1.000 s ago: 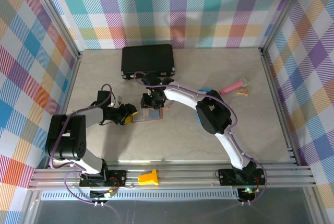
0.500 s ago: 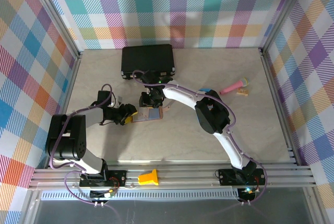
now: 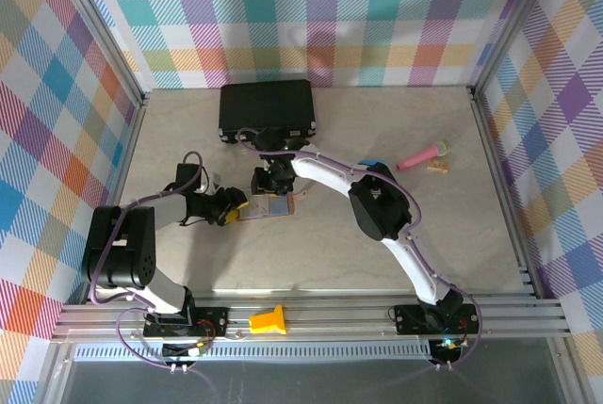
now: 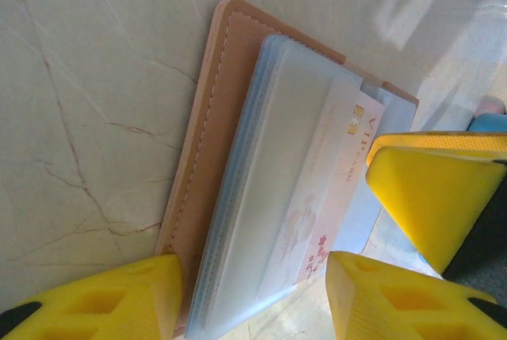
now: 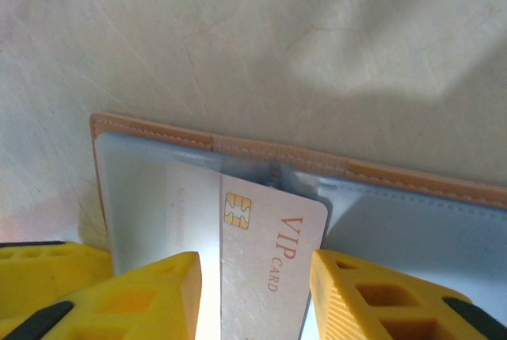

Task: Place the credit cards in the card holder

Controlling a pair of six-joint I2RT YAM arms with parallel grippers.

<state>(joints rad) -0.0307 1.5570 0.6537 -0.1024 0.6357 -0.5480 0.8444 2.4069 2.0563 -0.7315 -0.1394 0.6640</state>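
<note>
1. From above, the card holder (image 3: 272, 206) lies open on the table (image 3: 377, 253), just in front of the black case (image 3: 267, 109). The left gripper (image 3: 234, 207) sits at its left edge and the right gripper (image 3: 276, 185) over its far edge. How the jaws stand is too small to read there.
2. The left wrist view brings out the holder's tan leather cover and its stack of cloudy plastic sleeves (image 4: 261, 197), with a pinkish card (image 4: 337, 189) partway inside one. The left gripper's jaws are apart, and the holder's near edge lies between them.
3. The right wrist view adds the card's gold chip and the words VIP CARD. Its left side is tucked under a sleeve, and the rest juts out between the right gripper's fingers (image 5: 158, 292). A bright gap shows on one side and the other edge is hidden, so whether they pinch it cannot be told.
4. The overhead view also takes in a pink toy (image 3: 421, 154) well apart to the right.
</note>
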